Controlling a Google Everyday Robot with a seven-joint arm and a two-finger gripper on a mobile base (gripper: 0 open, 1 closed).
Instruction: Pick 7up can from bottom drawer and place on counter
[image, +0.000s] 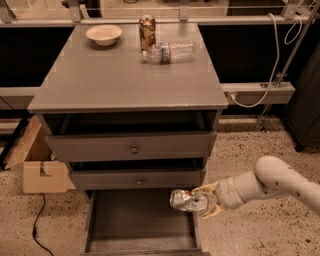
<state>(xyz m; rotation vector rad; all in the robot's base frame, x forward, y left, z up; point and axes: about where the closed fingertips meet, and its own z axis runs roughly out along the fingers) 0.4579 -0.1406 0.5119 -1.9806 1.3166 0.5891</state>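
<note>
The 7up can (187, 200) is a dented silvery can with green marks, held on its side in my gripper (204, 200). The gripper is shut on the can, just above the right wall of the open bottom drawer (135, 220), in front of the lower drawer front. My white arm (270, 182) reaches in from the right. The drawer floor under the can is bare. The grey counter (125, 75) lies well above the can.
On the counter stand a white bowl (104, 34), a tall brown-gold can (147, 31) and a clear plastic bottle (169, 52) lying on its side. A cardboard box (37, 165) sits on the floor at left. A cable (37, 227) trails nearby.
</note>
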